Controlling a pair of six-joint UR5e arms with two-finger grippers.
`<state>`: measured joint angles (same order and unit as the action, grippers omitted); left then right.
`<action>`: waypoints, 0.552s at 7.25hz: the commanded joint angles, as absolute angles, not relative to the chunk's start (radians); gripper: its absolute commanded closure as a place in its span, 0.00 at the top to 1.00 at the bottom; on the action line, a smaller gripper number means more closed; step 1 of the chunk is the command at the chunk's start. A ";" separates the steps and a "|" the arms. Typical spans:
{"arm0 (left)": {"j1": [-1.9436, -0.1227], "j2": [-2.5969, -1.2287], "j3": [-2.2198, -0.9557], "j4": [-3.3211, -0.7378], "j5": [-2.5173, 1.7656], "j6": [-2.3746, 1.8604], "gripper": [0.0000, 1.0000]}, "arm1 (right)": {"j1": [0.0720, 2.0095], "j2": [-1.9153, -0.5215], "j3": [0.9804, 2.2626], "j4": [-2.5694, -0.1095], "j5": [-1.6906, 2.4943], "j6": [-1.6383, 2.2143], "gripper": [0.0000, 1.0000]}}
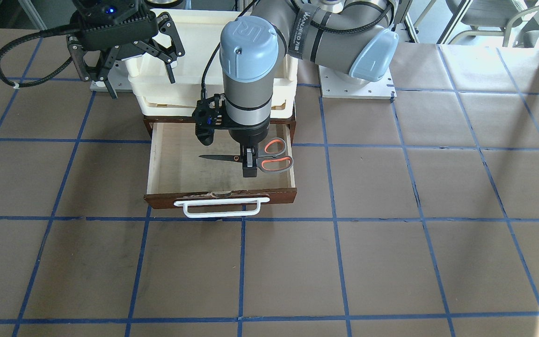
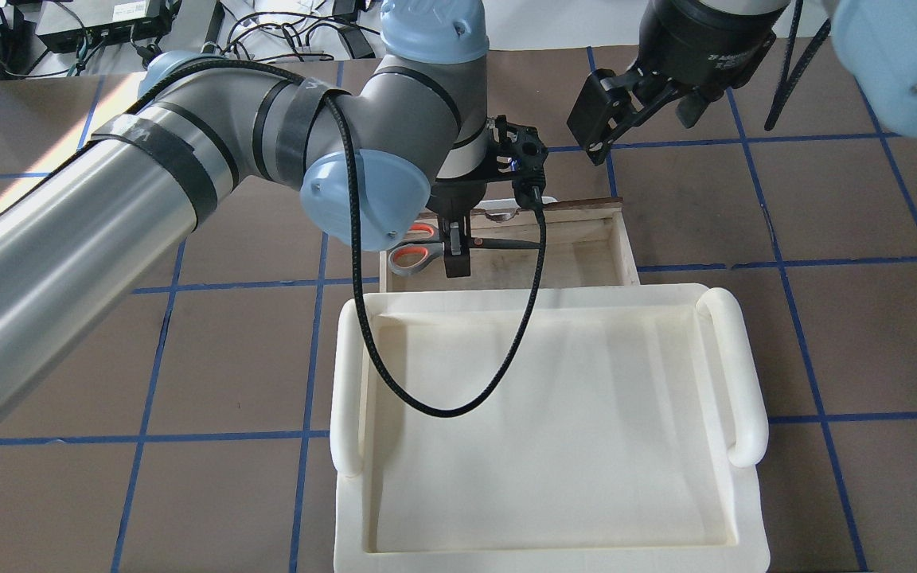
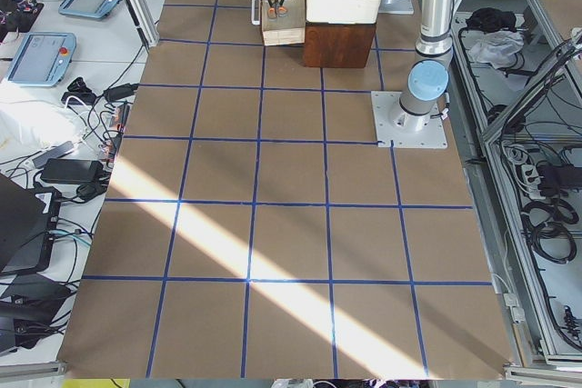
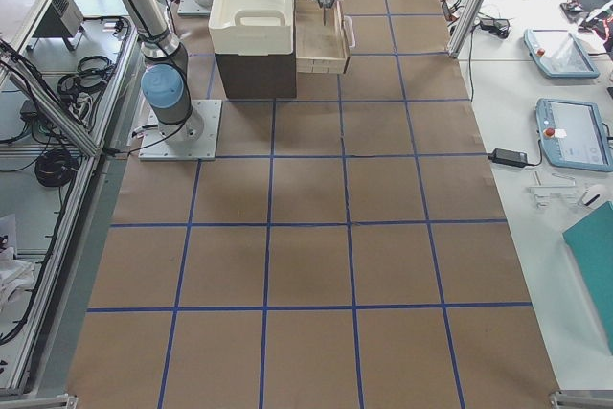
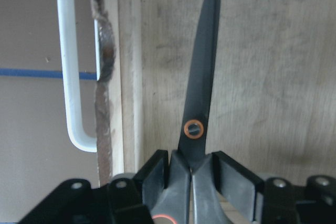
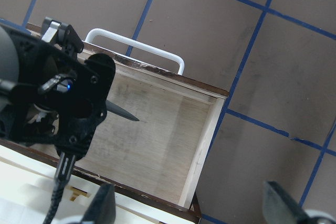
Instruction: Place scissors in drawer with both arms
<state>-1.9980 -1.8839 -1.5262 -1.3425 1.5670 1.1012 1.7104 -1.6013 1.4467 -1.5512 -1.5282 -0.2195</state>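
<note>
- On the table [image 1: 391,262], brown paper with a blue tape grid covered the whole top.
- Left arm [image 2: 148,199] reached across from the robot's left side, wrist pointed straight down above the drawer.
- Cream-white bin [image 2: 733,374] sat on top of a dark brown cabinet [image 4: 254,74], nothing visible inside it.
- Drawer [image 1: 157,159] stood open below the bin. Pale wood floor, chipped top edge on the front panel, white bar handle [image 1: 222,210] facing away from the robot.
- Right pincer [image 1: 142,86] hung above the table with fingers spread wide, gripping nothing, off to the robot's right of the drawer and apart from it.
- Left pincer [image 5: 190,169] was clenched on the scissors just behind the orange pivot dot.
- Scissors [image 1: 222,157] were held above the drawer, blades closed and lying parallel to the front panel. Tip pointed to the robot's right, grey and orange handles near the drawer wall on the robot's left.
- The scissors were not touching the drawer floor.
</note>
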 commanded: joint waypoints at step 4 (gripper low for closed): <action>-2.019 -1.887 -1.637 -1.221 1.552 1.086 0.00 | 1.707 -1.603 1.451 -1.545 -1.652 0.058 1.00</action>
<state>-2.0175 -1.8836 -1.6242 -1.2367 1.5595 1.0867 1.7077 -1.6017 1.4496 -1.5499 -1.6193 0.0432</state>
